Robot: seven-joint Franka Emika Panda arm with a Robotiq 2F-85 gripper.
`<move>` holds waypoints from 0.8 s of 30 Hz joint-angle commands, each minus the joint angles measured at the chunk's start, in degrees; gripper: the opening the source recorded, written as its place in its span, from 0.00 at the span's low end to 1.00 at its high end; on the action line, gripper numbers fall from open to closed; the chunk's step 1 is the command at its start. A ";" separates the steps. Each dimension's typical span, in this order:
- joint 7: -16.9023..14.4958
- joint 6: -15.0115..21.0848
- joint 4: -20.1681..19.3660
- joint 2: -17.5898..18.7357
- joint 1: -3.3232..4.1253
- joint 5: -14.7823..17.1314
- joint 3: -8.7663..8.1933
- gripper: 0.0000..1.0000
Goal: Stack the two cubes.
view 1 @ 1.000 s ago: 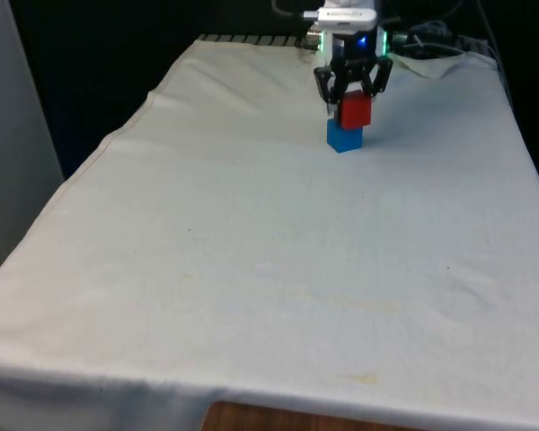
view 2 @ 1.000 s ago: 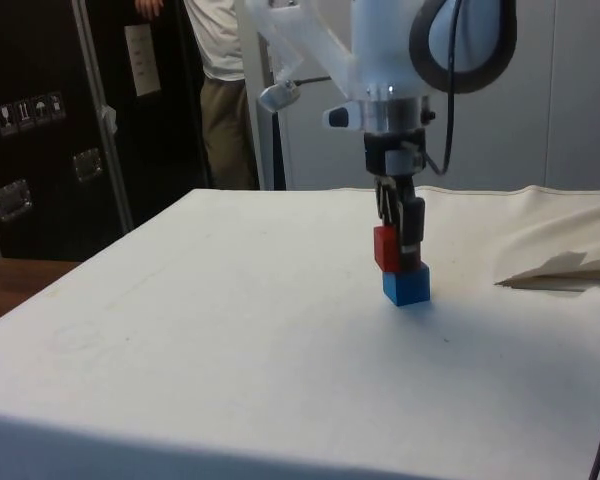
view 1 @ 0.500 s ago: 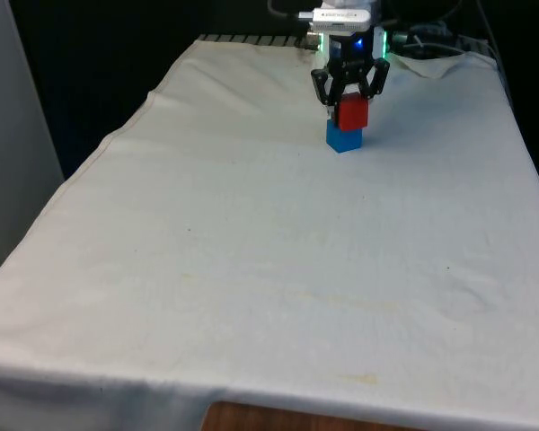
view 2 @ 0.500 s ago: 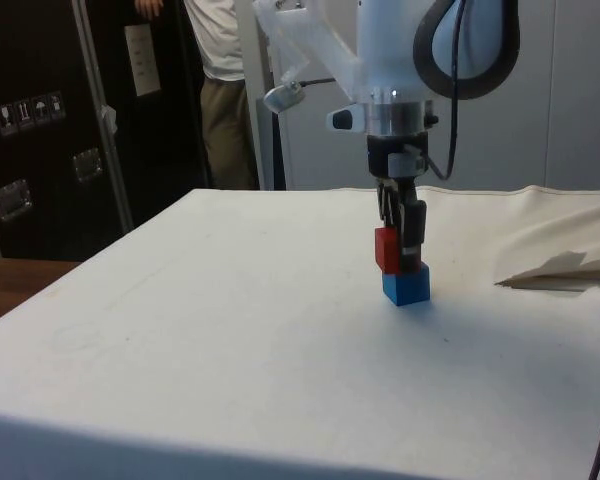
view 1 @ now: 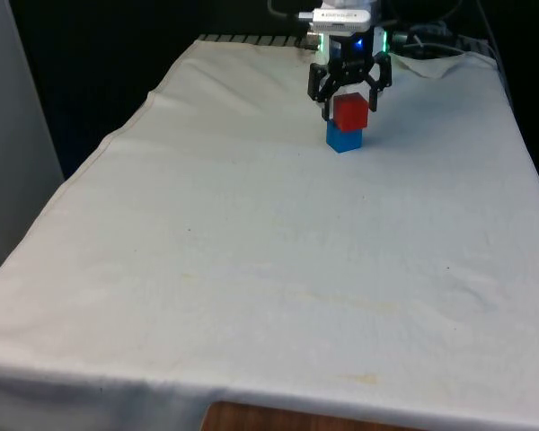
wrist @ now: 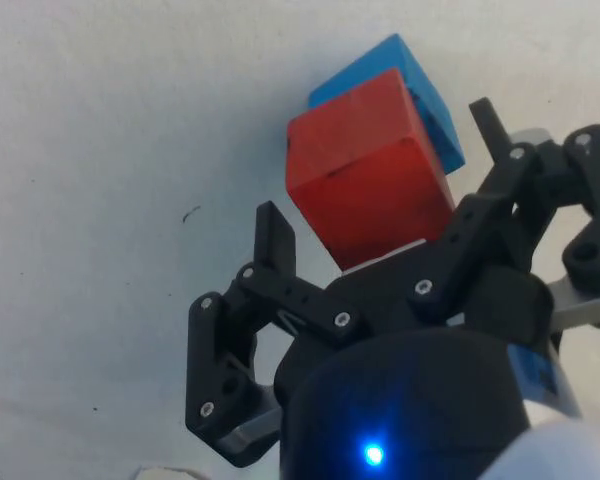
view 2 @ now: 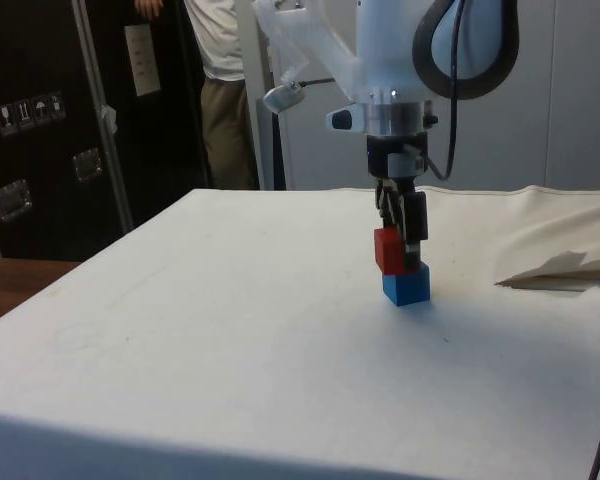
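Observation:
The red cube [view 1: 351, 110] sits on top of the blue cube [view 1: 344, 138] at the far end of the white cloth, a little skewed on it. My gripper [view 1: 349, 108] is open around the red cube, one finger on each side with a gap to its faces. From the side, the red cube [view 2: 387, 250] rests on the blue cube [view 2: 406, 286] and my gripper [view 2: 408, 243] hangs straight down over them. The wrist view has the red cube [wrist: 370, 170] between the spread fingers [wrist: 275, 240], apart from both, and the blue cube [wrist: 425, 90] beneath it.
A rumpled fold of cloth [view 2: 560, 268] lies near the stack, on the side view's right. A person [view 2: 225, 90] stands beyond the table by dark cabinets [view 2: 40, 120]. Bare white cloth [view 1: 269, 269] stretches from the stack to the near edge.
The jaws have gone from shut on the red cube to open. The red cube stays put on the blue cube. The arm has barely shifted.

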 commanded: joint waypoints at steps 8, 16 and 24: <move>0.29 -0.46 0.46 -0.69 0.00 0.17 -0.06 1.00; 1.78 -2.58 1.78 -2.81 0.23 0.34 0.11 1.00; 2.64 -2.52 2.81 -3.32 0.34 0.46 0.34 1.00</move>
